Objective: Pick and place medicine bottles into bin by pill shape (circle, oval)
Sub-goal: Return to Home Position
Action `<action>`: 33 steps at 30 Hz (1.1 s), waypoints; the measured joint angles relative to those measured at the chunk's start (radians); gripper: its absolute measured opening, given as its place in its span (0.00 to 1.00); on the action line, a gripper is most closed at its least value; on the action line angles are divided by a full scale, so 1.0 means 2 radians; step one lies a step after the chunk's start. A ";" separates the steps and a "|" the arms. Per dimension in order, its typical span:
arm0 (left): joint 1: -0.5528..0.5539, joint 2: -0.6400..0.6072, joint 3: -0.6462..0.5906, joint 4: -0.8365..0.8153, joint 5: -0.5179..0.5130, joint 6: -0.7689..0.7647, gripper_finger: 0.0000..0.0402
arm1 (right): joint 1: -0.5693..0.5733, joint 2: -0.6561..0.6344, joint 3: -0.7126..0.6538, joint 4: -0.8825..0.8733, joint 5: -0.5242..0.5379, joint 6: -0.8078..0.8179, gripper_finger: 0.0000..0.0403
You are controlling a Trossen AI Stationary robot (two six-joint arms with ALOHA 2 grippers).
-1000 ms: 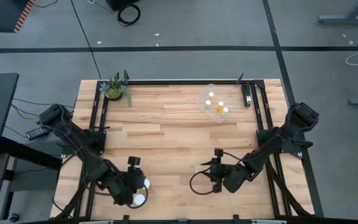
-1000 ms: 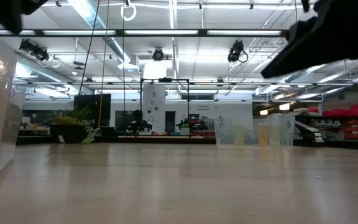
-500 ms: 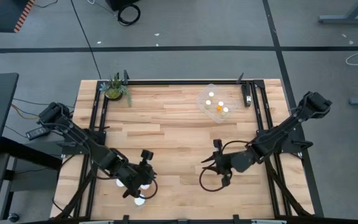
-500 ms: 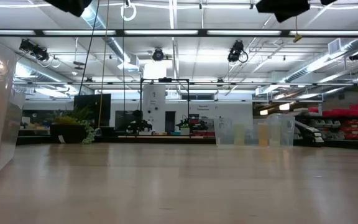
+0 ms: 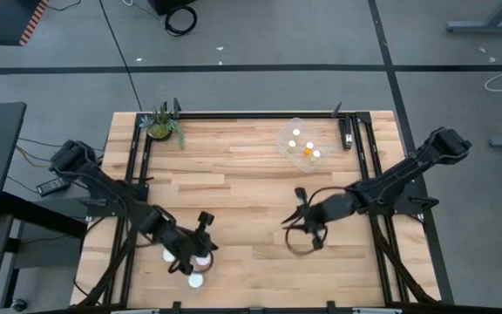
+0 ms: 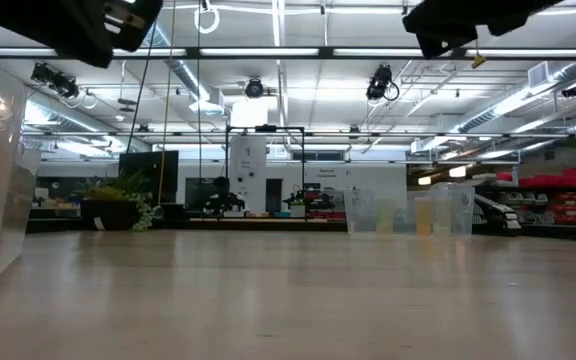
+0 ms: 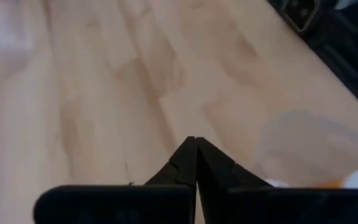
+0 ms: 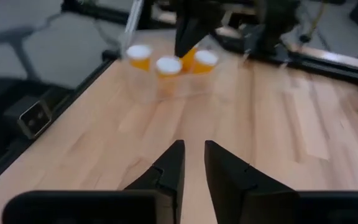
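The medicine bottles (image 8: 168,65), binned at one o'clock, are judged light, rigid, slick: best gripped across the body. The left gripper (image 7: 196,140) is closed, the right gripper (image 8: 194,147) barely parted, both empty.

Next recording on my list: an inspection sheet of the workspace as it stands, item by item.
Surface: light wooden table, metal frame along its sides.
Job's things: medicine bottles in the far transparent bin; more white-capped bottles at the near edge beneath the left arm.
Clutter: small potted plant at the far left corner.
Grippers: left gripper shut, holding nothing; right gripper open, holding nothing, over mid-table.
Cables: cable loop hanging off the right arm.
Surroundings: grey floor, coiled black cable; no people seen.
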 joint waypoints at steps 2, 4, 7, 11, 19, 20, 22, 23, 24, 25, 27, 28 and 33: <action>0.011 -0.020 -0.018 0.016 0.003 0.007 0.02 | -0.013 -0.027 -0.030 0.024 -0.007 0.005 0.16; 0.022 -0.047 -0.039 0.031 0.007 0.017 0.03 | -0.024 -0.055 -0.060 0.041 -0.019 0.011 0.14; 0.045 -0.089 -0.070 0.057 0.018 0.028 0.04 | -0.037 -0.101 -0.096 0.061 -0.028 0.013 0.13; 0.078 -0.144 -0.108 0.079 0.034 0.038 0.03 | -0.052 -0.157 -0.123 0.060 -0.029 0.015 0.13; 0.112 -0.235 -0.157 0.094 0.049 0.047 0.04 | -0.081 -0.240 -0.130 0.014 -0.033 0.010 0.13; 0.113 -0.244 -0.162 0.088 0.049 0.047 0.04 | -0.085 -0.249 -0.130 0.002 -0.033 0.009 0.13; 0.115 -0.255 -0.164 0.094 0.049 0.051 0.04 | -0.090 -0.262 -0.130 -0.007 -0.034 0.008 0.13; 0.115 -0.265 -0.169 0.090 0.050 0.052 0.03 | -0.093 -0.268 -0.130 -0.012 -0.036 0.008 0.13; 0.115 -0.267 -0.170 0.086 0.049 0.054 0.02 | -0.096 -0.274 -0.130 -0.018 -0.038 0.007 0.13; 0.115 -0.270 -0.168 0.092 0.050 0.055 0.02 | -0.099 -0.281 -0.130 -0.027 -0.039 0.006 0.13; 0.115 -0.279 -0.170 0.080 0.050 0.058 0.01 | -0.105 -0.290 -0.130 -0.031 -0.039 0.006 0.13; 0.115 -0.281 -0.170 0.083 0.049 0.059 0.01 | -0.108 -0.297 -0.130 -0.036 -0.040 0.006 0.13; 0.116 -0.304 -0.169 0.085 0.049 0.070 0.05 | -0.121 -0.334 -0.131 -0.062 -0.043 0.004 0.13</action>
